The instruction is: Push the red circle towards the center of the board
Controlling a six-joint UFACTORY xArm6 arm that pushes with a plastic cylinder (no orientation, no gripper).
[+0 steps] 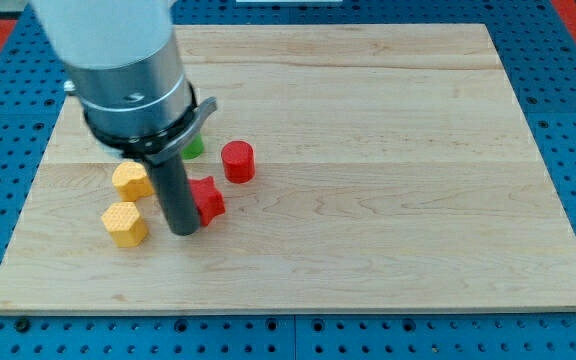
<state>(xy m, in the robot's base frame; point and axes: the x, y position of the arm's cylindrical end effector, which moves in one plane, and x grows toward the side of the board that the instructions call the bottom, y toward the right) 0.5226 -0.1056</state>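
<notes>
The red circle is a short red cylinder standing left of the board's middle. My tip rests on the board below and to the left of it, a block's width away. A second red block, of irregular shape, sits right against the rod's right side, between the tip and the red circle. The rod and the arm's grey body hide part of the board's upper left.
Two yellow blocks lie left of the rod, one above the other. A green block is half hidden behind the arm. The wooden board lies on a blue perforated table.
</notes>
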